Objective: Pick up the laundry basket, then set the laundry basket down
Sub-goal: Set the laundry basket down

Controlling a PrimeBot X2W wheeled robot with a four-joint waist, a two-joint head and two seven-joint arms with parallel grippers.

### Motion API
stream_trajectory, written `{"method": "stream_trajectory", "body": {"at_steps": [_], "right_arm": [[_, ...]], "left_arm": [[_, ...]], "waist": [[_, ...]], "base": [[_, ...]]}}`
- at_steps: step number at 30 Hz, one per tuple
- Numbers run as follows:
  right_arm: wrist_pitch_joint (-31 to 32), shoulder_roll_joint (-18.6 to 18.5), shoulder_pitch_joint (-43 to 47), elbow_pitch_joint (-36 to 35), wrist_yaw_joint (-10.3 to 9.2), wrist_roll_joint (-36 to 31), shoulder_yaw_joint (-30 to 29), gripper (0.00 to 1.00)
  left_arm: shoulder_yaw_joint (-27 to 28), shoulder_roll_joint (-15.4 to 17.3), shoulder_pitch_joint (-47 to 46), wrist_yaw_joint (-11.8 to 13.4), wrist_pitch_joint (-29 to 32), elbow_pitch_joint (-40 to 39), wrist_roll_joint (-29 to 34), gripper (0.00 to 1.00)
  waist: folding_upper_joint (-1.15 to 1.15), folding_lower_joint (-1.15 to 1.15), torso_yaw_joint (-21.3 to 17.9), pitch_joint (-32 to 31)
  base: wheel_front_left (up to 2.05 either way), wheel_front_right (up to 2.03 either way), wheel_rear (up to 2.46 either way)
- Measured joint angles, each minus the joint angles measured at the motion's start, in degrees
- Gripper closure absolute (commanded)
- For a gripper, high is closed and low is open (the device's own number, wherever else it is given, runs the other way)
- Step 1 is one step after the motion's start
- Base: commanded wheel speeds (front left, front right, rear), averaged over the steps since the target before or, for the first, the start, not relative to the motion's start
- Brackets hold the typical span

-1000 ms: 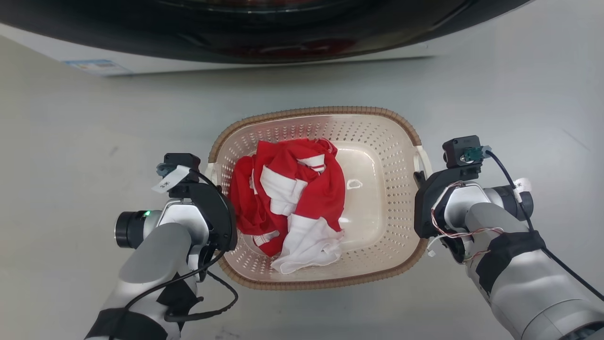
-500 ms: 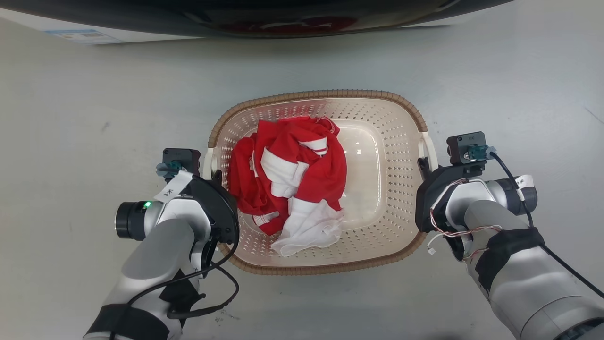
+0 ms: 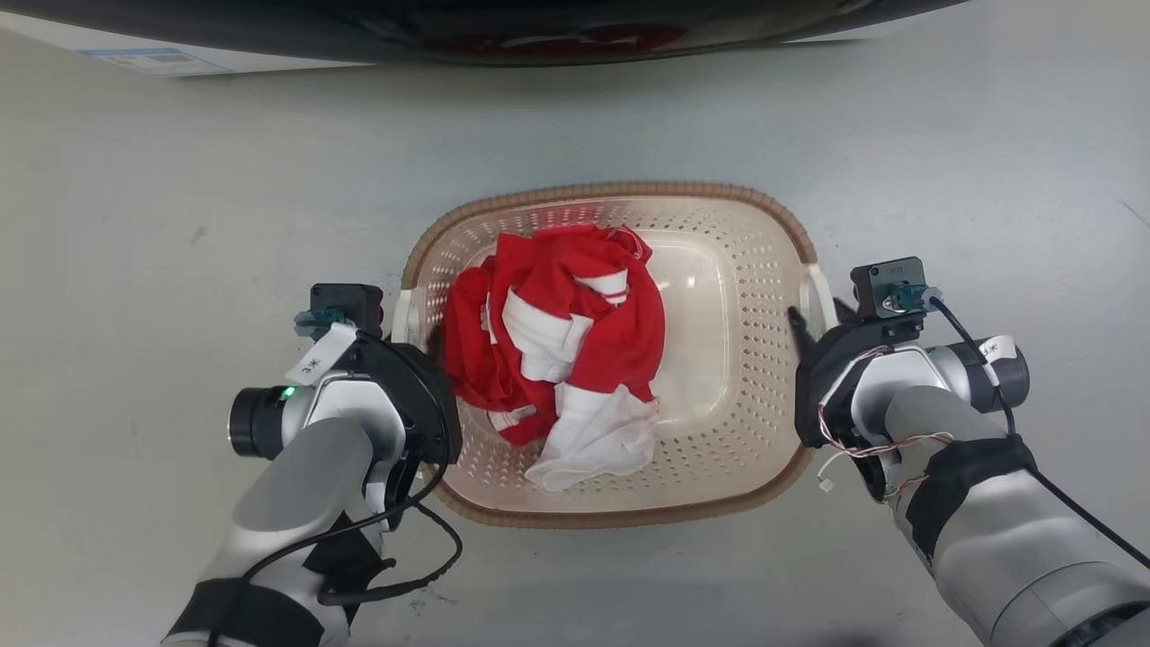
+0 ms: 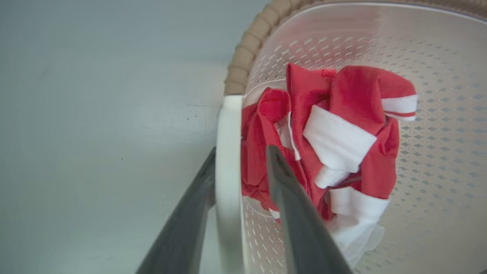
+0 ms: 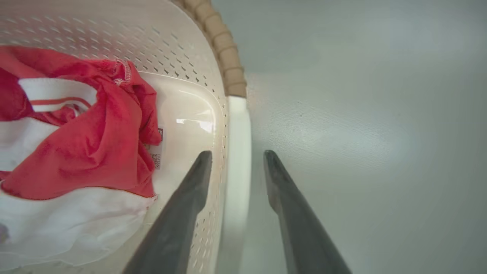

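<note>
The cream laundry basket [image 3: 746,270] with a brown woven rim rests on the grey floor, holding a crumpled red and white garment [image 3: 557,350]. My left gripper [image 3: 415,331] straddles the basket's white left handle [image 4: 228,152]; in the left wrist view, the left gripper [image 4: 241,149] is open, with one finger outside the handle and one inside over the cloth. My right gripper [image 3: 819,316] straddles the white right handle [image 5: 237,152]; in the right wrist view, the right gripper [image 5: 236,152] is open, with a gap on each side of the handle.
The dark curved front of a washer [image 3: 503,27] runs along the top of the head view, a short way beyond the basket. Bare grey floor [image 3: 180,225] lies left, right and in front of the basket.
The washer has slid up the head view, so the camera moved. Both grippers have opened around the handles; the right fingers now show spread apart.
</note>
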Motion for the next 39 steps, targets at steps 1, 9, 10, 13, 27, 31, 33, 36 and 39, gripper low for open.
{"method": "stream_trajectory", "body": {"at_steps": [1, 9, 10, 13, 27, 31, 33, 36, 39], "right_arm": [[-0.2, 0.0, -0.1, 0.1, 0.00, 0.0, 0.1, 0.00], [-0.7, 0.0, -0.6, 0.9, 0.08, -0.3, 0.3, 0.00], [-0.8, 0.0, -0.6, 1.0, 0.16, -0.3, 0.3, 0.00], [-1.2, 0.0, -0.6, 1.3, 0.25, -0.3, 0.2, 0.00], [-4.4, -0.6, 1.9, 2.5, 1.46, 0.7, -1.0, 0.00], [-6.6, -0.7, 3.0, 2.5, 2.00, 1.2, -1.4, 0.00], [-7.9, -0.7, 4.0, 2.5, 2.02, 1.6, -2.0, 0.00], [-9.9, -0.8, 5.5, 2.1, 2.07, 2.1, -2.7, 0.00], [-10.9, -0.8, 6.9, 1.3, 2.25, 2.7, -3.5, 0.00]], "left_arm": [[-0.3, -0.1, 0.0, -0.1, 0.0, -0.1, -0.1, 0.00], [-1.5, -0.2, -0.4, -0.4, 0.0, -0.1, -1.0, 0.00], [-1.7, -0.2, -0.5, -0.4, 0.0, 0.1, -1.1, 0.00], [-2.1, -0.2, -1.0, -0.4, 0.1, 0.5, -1.1, 0.00], [-3.3, 0.0, -1.2, -1.6, -1.6, 5.2, -0.5, 0.00], [-3.0, 0.7, -0.1, -2.8, -4.2, 5.4, -0.6, 0.00], [-2.9, 0.8, 1.2, -3.0, -5.8, 5.3, -0.6, 0.00], [-2.8, 0.9, 2.8, -3.5, -8.8, 5.0, -0.6, 0.00], [-2.8, 1.4, 3.9, -3.5, -12.1, 4.3, -0.6, 0.00]], "waist": [[0.00, 0.00, 0.0, 0.0], [0.00, 0.00, 0.3, 0.1], [0.00, 0.00, 0.3, 0.0], [0.00, 0.00, 0.4, -0.3], [0.00, -0.01, 0.6, -6.1], [0.00, -0.01, 0.6, -8.8], [0.00, -0.01, 0.6, -10.3], [0.00, -0.01, 0.5, -12.5], [0.00, -0.01, 0.5, -14.9]], "base": [[0.00, 0.00, 0.00], [0.00, 0.00, 0.00], [0.00, 0.00, 0.00], [0.00, 0.00, 0.00], [0.00, 0.00, 0.00], [0.00, 0.00, 0.00], [0.00, 0.00, 0.00], [0.00, 0.00, 0.00], [0.00, 0.00, 0.00]]}}
